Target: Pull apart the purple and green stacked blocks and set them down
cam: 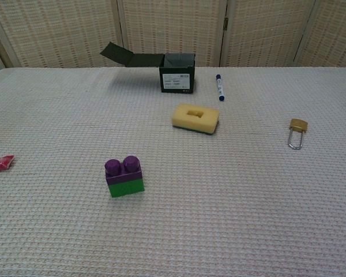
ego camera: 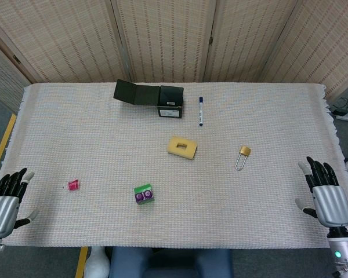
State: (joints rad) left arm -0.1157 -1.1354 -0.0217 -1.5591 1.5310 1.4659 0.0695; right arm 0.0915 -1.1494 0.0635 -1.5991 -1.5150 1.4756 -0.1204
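Observation:
The purple block (cam: pixel 123 169) sits stacked on the green block (cam: pixel 127 187), standing on the cloth near the table's front, left of centre; in the head view the stack (ego camera: pixel 143 194) shows as one small piece. My left hand (ego camera: pixel 4 204) hovers at the front left corner, fingers spread, holding nothing. At the front right edge my right hand (ego camera: pixel 326 197) hovers the same way, open and empty. Both hands are far from the stack. The chest view shows neither hand.
A small red piece (ego camera: pixel 73 185) lies left of the stack. A yellow sponge (ego camera: pixel 182 146) sits mid-table, a brass padlock (ego camera: pixel 243 155) to its right. At the back stand an open black box (ego camera: pixel 170 102) and a blue marker (ego camera: pixel 200 110).

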